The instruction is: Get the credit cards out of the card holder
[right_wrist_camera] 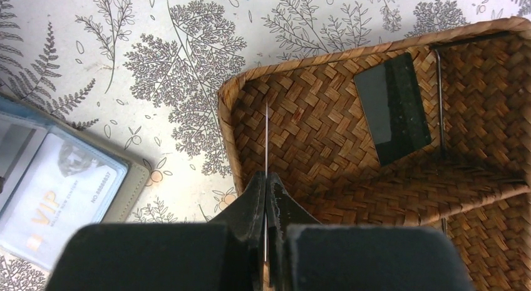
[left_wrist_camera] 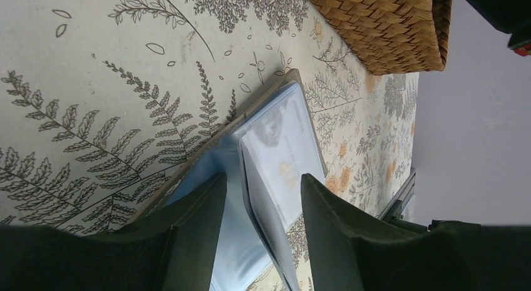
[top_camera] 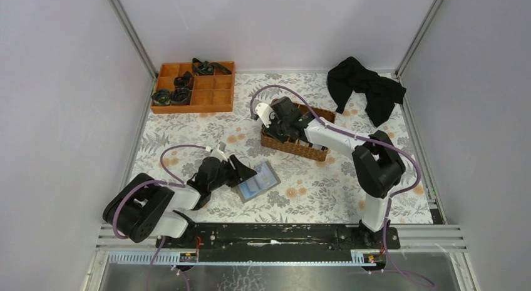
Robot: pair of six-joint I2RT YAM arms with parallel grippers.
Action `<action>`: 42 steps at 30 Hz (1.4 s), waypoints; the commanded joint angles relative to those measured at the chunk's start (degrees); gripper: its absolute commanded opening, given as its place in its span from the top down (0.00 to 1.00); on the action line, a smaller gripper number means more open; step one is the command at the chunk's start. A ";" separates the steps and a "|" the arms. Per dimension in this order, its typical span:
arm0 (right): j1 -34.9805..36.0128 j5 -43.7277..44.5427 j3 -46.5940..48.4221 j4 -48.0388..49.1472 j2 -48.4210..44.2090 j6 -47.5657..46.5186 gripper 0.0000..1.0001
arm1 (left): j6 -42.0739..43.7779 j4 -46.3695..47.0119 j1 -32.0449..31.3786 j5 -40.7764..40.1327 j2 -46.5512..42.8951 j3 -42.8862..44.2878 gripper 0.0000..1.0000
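Right gripper (right_wrist_camera: 266, 178) pinches a credit card (right_wrist_camera: 266, 134) seen only edge-on.

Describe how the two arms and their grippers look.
The left arm and right arm have white links, bulky black joint housings and looping purple cables. The left gripper and right gripper have dark, flat, tapering fingers.

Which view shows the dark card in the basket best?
The right wrist view: the dark card lies in the basket, fully in sight. In the top view the right arm hides it. The left wrist view shows only the basket's outer wall.
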 commanded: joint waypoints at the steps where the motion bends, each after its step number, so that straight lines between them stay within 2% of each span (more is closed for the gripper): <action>1: 0.62 -0.35 4.27 -0.92 1.70 -0.95 1.00 | 2.07 -8.65 0.56 -0.34 2.60 -2.93 0.44; 7: 0.88 -0.36 5.73 -1.77 3.19 -1.36 0.99 | 2.41 -8.66 1.31 0.06 2.38 -3.26 0.44; 12: 0.86 -0.06 4.76 -0.75 1.85 -1.55 0.72 | 2.54 -8.68 1.72 0.30 2.27 -3.37 0.44; 15: 0.88 0.02 4.59 -0.84 1.14 -1.46 0.67 | 2.52 -8.49 1.82 0.40 2.44 -3.29 0.44; 21: 0.88 0.54 3.25 0.85 -2.55 -0.49 0.65 | 2.42 -7.97 1.88 0.63 2.88 -3.42 0.44; 27: 0.88 2.52 -3.40 9.34 -13.51 3.40 0.65 | 3.12 -9.90 1.90 -0.22 0.31 -2.71 0.43; 30: 0.88 2.36 -8.41 15.18 -19.82 7.52 0.62 | 3.99 -13.98 1.84 -1.77 -4.49 -2.01 0.43; 32: 0.84 0.51 -11.95 18.37 -22.91 11.68 0.38 | 4.44 -18.00 1.87 -3.25 -8.69 -1.53 0.43; 33: 0.88 -1.40 -13.20 18.69 -23.73 13.35 0.34 | 4.18 -20.32 1.86 -3.79 -11.08 -1.42 0.43; 35: 1.26 -5.69 -15.33 17.86 -24.28 15.89 0.34 | 2.77 -25.25 1.85 -4.19 -16.69 -1.38 0.45; 37: 3.73 -4.44 -17.90 17.62 -23.98 17.08 0.35 | 1.35 -30.10 1.70 -4.45 -23.20 -1.92 0.46; 39: 7.52 -1.25 -20.80 18.68 -23.43 18.02 0.37 | 0.89 -35.63 1.53 -6.00 -30.18 -2.42 0.52; 40: 9.04 -1.10 -22.14 19.60 -23.09 19.12 0.39 | 0.78 -38.28 1.51 -6.93 -34.69 -2.57 0.57; 42: 10.73 -3.19 -24.83 22.83 -22.03 21.88 0.42 | 0.94 -41.68 1.50 -8.24 -39.80 -2.92 0.60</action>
